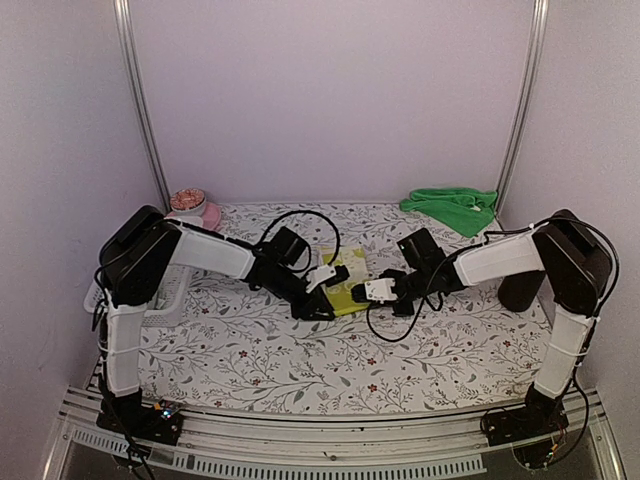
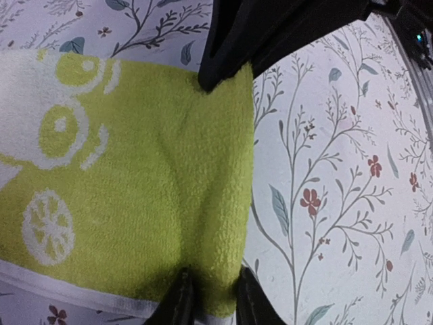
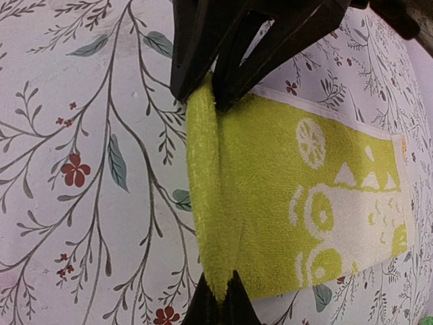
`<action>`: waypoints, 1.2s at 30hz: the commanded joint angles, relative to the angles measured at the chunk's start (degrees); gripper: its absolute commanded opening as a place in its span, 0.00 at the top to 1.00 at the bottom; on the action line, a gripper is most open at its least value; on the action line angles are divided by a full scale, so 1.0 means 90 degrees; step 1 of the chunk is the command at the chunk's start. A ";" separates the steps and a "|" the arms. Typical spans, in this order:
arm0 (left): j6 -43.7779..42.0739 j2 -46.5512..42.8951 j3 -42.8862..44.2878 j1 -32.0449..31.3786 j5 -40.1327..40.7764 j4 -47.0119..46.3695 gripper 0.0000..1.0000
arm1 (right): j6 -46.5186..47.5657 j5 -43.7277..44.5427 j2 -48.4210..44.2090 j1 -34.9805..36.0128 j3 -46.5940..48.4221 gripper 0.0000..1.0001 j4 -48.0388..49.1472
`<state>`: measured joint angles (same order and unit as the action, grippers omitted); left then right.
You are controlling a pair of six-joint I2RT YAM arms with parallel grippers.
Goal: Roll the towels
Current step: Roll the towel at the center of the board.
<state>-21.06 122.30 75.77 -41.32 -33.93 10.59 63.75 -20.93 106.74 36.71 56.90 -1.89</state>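
The yellow-lime towel (image 1: 349, 281) with pale white markings lies flat mid-table, its near edge folded over into a thick ridge (image 3: 206, 196). My right gripper (image 3: 220, 292) is shut on one end of that ridge. At the other end my left gripper (image 2: 213, 288) has its fingers slightly parted, and the folded edge (image 2: 216, 203) bulges between them. In the top view both grippers, left (image 1: 322, 300) and right (image 1: 362, 292), meet at the towel's near edge. The plain green towel (image 1: 452, 207) lies crumpled at the back right, away from both arms.
A pink bowl (image 1: 193, 210) stands at the back left. A white mesh basket (image 1: 168, 298) sits at the left edge, partly under my left arm. The floral tablecloth (image 1: 300, 370) covers the table, and walls close in the back and sides.
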 commanded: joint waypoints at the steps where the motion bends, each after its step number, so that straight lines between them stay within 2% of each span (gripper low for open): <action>1: 0.0112 -0.0282 -0.0204 0.0117 -0.0088 -0.0180 0.75 | -0.0160 -0.0464 0.0175 -0.0194 0.0345 0.98 -0.1136; 5: 0.0176 -0.0288 -0.0213 0.0174 -0.0126 -0.0256 0.70 | -0.0104 -0.0628 0.0346 -0.0265 0.0637 0.98 -0.1695; 10: 0.0209 -0.0190 -0.0151 0.0192 -0.0159 -0.0288 0.75 | -0.0143 -0.0912 0.0532 -0.0388 0.0991 0.98 -0.2279; 16: 0.0301 -0.0073 -0.0098 0.0186 -0.0172 -0.0372 0.93 | -0.0264 -0.1212 0.0883 -0.0511 0.1565 0.98 -0.2949; 20: 0.0358 -0.0075 -0.0101 0.0194 -0.0222 -0.0487 1.00 | -0.0323 -0.1402 0.1125 -0.0599 0.1947 0.97 -0.3392; 29: 0.0382 0.0008 -0.0018 0.0199 -0.0149 -0.0366 1.00 | -0.0471 -0.2037 0.1764 -0.0901 0.3068 0.93 -0.4717; 36: 0.0545 0.0021 -0.0006 0.0197 0.0298 -0.0515 0.99 | -0.0523 -0.2233 0.2133 -0.0957 0.3603 0.91 -0.5404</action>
<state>-17.28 121.54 74.96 -40.05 -34.09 7.44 59.70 -38.13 123.59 28.60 86.32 -44.07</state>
